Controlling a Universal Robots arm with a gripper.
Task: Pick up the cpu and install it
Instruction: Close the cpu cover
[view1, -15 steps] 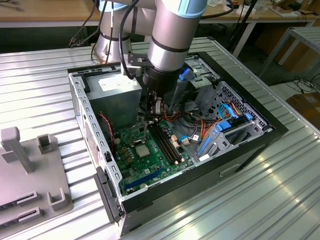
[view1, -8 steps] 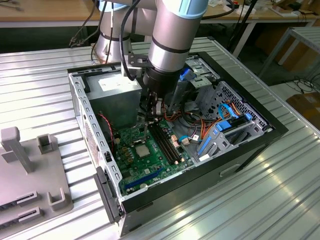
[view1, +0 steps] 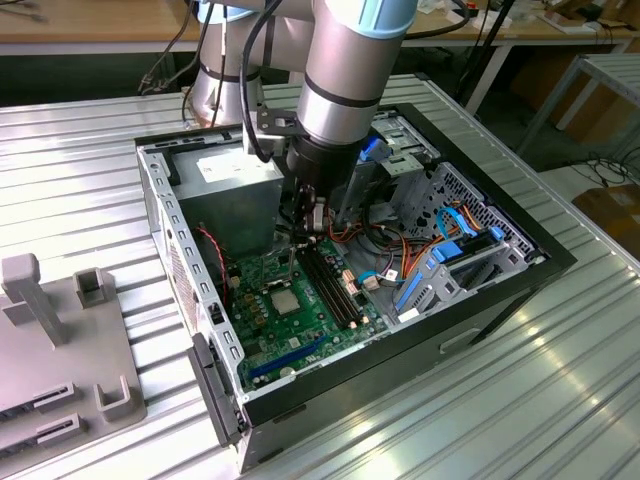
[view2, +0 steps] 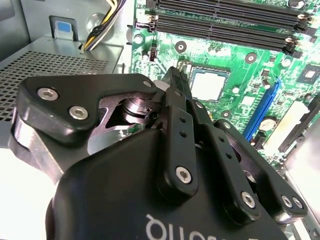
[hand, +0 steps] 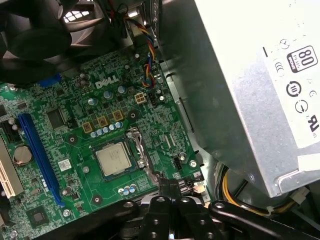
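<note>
First wrist view: end effector (hand: 170, 186) near edge of cpu (hand: 114, 161), closed

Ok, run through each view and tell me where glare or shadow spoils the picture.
Exterior view: glare streaks on the ribbed metal table; the motherboard sits dimmer under the arm. Second wrist view: the gripper reads as a dark mass beside a washed-out white patch. First wrist view: even light, mild sheen on the cpu.
</note>
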